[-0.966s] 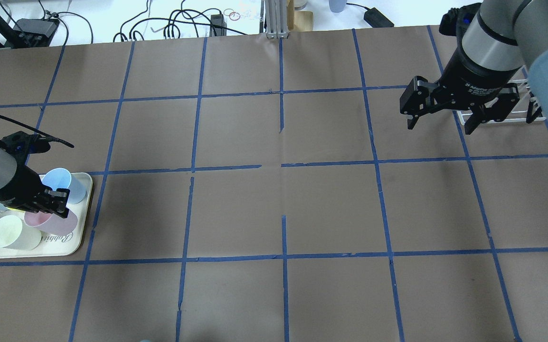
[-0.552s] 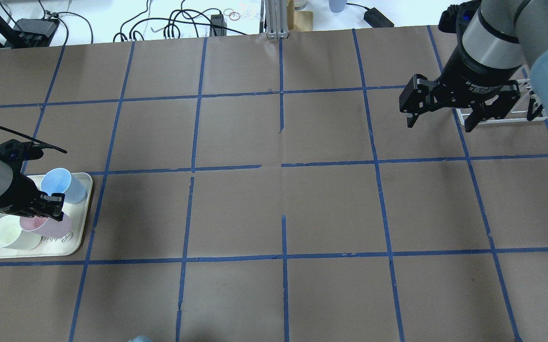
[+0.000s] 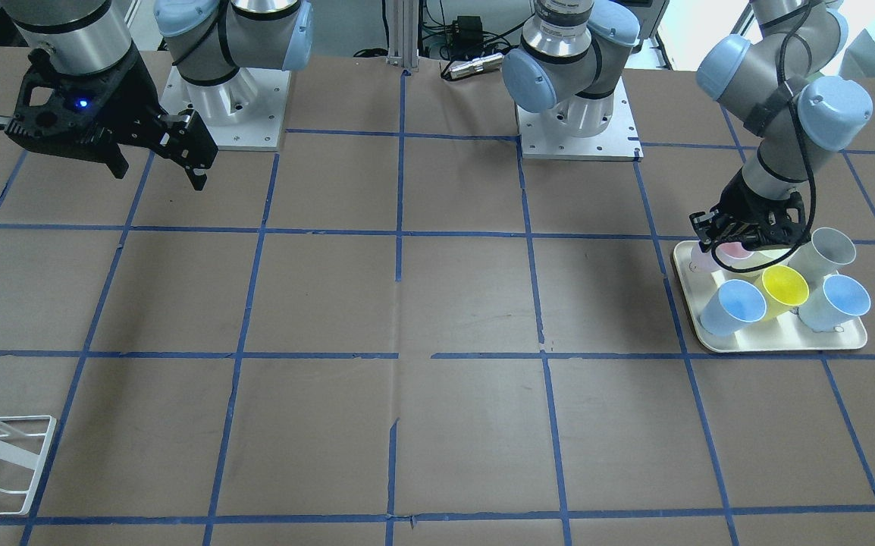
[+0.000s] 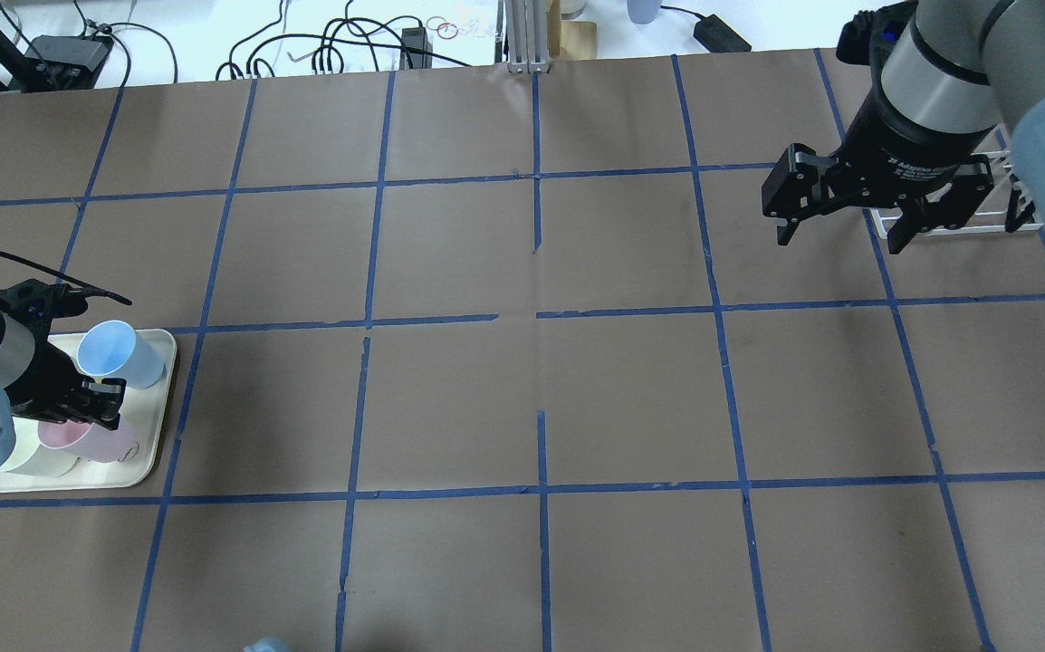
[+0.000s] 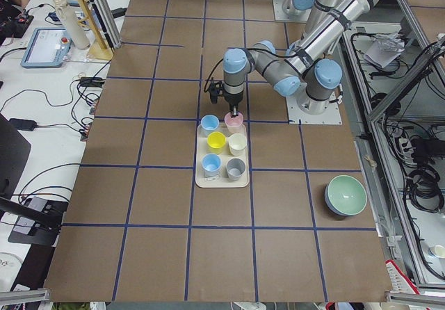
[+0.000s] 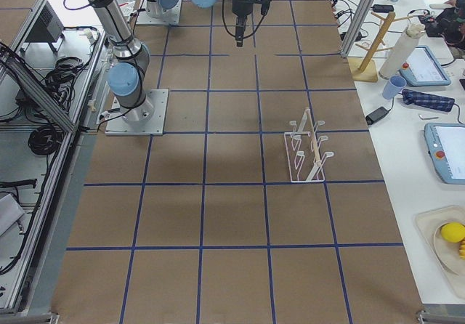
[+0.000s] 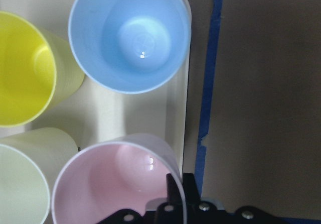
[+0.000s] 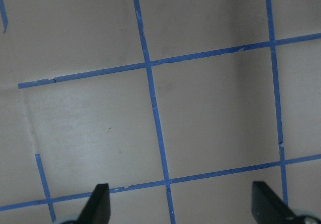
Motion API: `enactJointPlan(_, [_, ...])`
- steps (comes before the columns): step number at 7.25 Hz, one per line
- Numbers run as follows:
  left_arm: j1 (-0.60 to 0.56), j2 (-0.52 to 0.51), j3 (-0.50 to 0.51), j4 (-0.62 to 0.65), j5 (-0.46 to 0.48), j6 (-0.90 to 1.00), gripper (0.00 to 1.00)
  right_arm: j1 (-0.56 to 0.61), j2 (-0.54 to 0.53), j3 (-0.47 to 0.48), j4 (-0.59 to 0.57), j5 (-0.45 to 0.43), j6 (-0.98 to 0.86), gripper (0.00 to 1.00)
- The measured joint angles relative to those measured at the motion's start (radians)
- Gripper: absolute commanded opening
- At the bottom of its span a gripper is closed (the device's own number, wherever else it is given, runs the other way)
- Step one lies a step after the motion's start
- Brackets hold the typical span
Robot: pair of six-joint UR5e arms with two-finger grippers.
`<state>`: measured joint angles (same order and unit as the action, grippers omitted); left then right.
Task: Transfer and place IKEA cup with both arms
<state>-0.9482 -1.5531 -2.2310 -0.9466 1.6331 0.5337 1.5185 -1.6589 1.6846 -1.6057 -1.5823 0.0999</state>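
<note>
Pale pink smooth plastic tumbler (image 7: 113,184) stands upright in a corner of a cream rectangular tray (image 4: 160,407), at the robot's left end of a brown-paper table w/ blue tape grid (image 4: 450,398). L gripper (image 7: 181,181), black two-finger, sits at the tumbler's rim, fingers nearly together w/ the cup wall pinched between them (one inside, one outside). Light blue plastic cup (image 7: 130,35), yellow cup (image 7: 22,68) & cream cup (image 7: 20,179) stand just beside the tumbler. R gripper (image 4: 838,240) hangs spread wide, holding nothing, above the table near a white wire rack (image 6: 305,150).
</note>
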Motion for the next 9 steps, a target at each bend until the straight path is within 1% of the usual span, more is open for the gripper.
enactJointPlan(1, [0.000, -0.010, 0.000, 0.002, 0.003, -0.001, 0.98, 0.000, 0.001, -0.002, -0.001, -0.002, -0.002, 1.00])
enactJointPlan(2, [0.000, -0.017, -0.002, 0.012, 0.005, -0.002, 1.00, 0.000, 0.001, -0.005, -0.002, -0.008, -0.003, 1.00])
enactJointPlan(4, [-0.002, -0.022, 0.004, 0.031, 0.010, -0.006, 1.00, 0.000, 0.002, -0.005, -0.005, -0.035, -0.004, 1.00])
enactJointPlan(5, [-0.005, -0.013, 0.021, 0.000, 0.009, -0.010, 1.00, 0.000, 0.002, -0.004, -0.004, -0.042, -0.005, 1.00])
enactJointPlan(6, [-0.011, -0.002, 0.065, -0.079, 0.006, -0.013, 1.00, 0.000, 0.002, -0.004, -0.004, -0.045, -0.004, 1.00])
enactJointPlan(7, [-0.022, 0.003, 0.135, -0.185, 0.002, -0.017, 1.00, 0.000, 0.002, -0.003, -0.004, -0.045, -0.004, 1.00])
enactJointPlan(8, [-0.054, 0.008, 0.211, -0.293, -0.001, -0.035, 1.00, 0.000, 0.002, -0.003, -0.005, -0.044, -0.004, 1.00])
enactJointPlan(9, [-0.128, 0.015, 0.287, -0.387, -0.004, -0.094, 1.00, 0.000, 0.003, -0.003, -0.005, -0.044, -0.004, 1.00])
